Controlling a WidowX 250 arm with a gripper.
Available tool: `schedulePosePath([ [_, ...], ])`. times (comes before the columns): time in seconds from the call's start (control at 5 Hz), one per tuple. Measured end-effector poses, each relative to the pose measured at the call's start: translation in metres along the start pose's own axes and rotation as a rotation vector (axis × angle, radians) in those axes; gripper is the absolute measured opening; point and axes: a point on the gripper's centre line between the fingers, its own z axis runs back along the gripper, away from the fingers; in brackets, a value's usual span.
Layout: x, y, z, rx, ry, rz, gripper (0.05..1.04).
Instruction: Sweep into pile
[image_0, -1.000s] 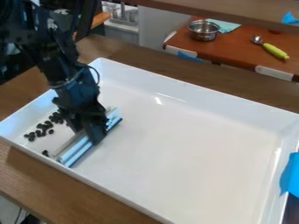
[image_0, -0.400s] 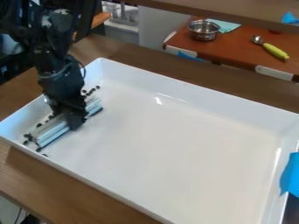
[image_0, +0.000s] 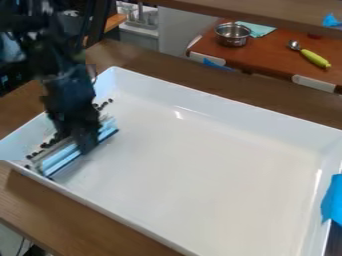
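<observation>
On a brown counter (image_0: 67, 217), a white tray (image_0: 200, 170) holds dark beads (image_0: 45, 145) at its left end, beside a sweeper (image_0: 61, 159) that the black gripper (image_0: 85, 144) clamps.

A brown wood-grain worktop (image_0: 73, 220) spans the foreground, as a reddish-brown table (image_0: 270, 64) stands behind it at upper right, its edge marked by white strips (image_0: 314, 83) and blue tape (image_0: 217, 65). A metal pot (image_0: 232, 41), a pale green cloth (image_0: 264, 31) and a utensil with a yellow-green handle (image_0: 315, 59) sit on the rear table, beside a plain gray panel (image_0: 182, 27). A brown wooden board (image_0: 260, 11) crosses the upper right, with a bright blue scrap (image_0: 332, 21) near its lower edge.
</observation>
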Motion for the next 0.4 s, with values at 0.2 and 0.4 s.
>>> schedulePosePath([
  [0.2, 0.017, -0.033, 0.013, -0.082, -0.017, 0.041, 0.376],
  [0.4, 0.028, -0.077, 0.020, -0.151, 0.000, 0.091, 0.376],
])
